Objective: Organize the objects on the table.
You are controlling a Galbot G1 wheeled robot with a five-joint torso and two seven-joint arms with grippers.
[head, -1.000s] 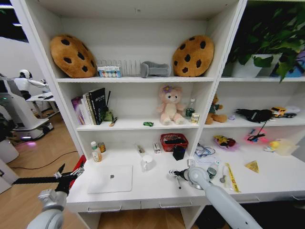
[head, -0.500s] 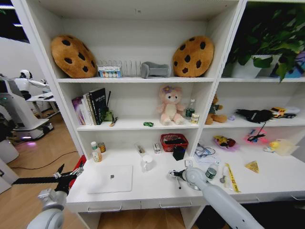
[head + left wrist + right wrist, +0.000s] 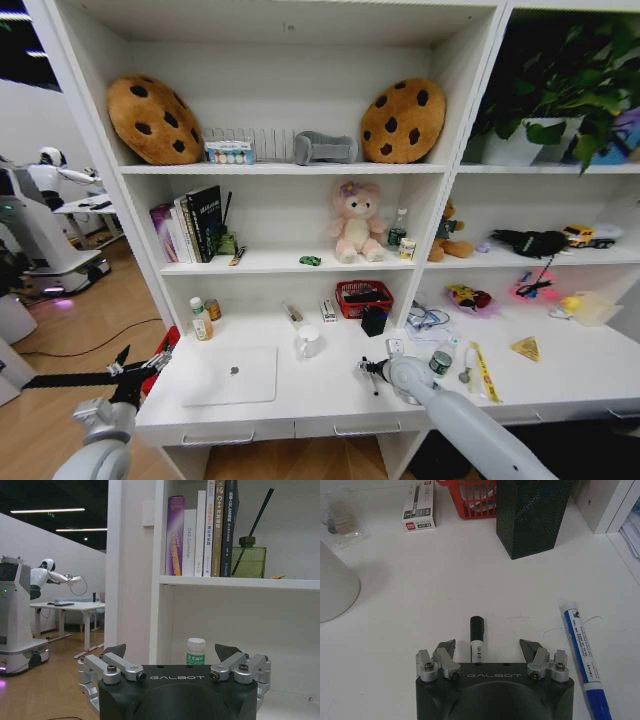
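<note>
Head view: right gripper (image 3: 366, 368) sat low at frame centre on the table (image 3: 320, 395); left gripper (image 3: 135, 366) waited, spread, at lower left.

Right wrist view: fingers apart, black pen (image 3: 477, 635) between them at lower centre. Risk: closing off-centre could roll it away toward the blue pen (image 3: 585, 658).

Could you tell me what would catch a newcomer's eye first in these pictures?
Probably the two cookie-shaped cushions on the top shelf, either side of it, and the pink plush toy on the shelf below. On the white desk, the right pincer hangs open astride a black pen, a blue pen beside it; the left pincer hovers open off the desk's left end.
</note>
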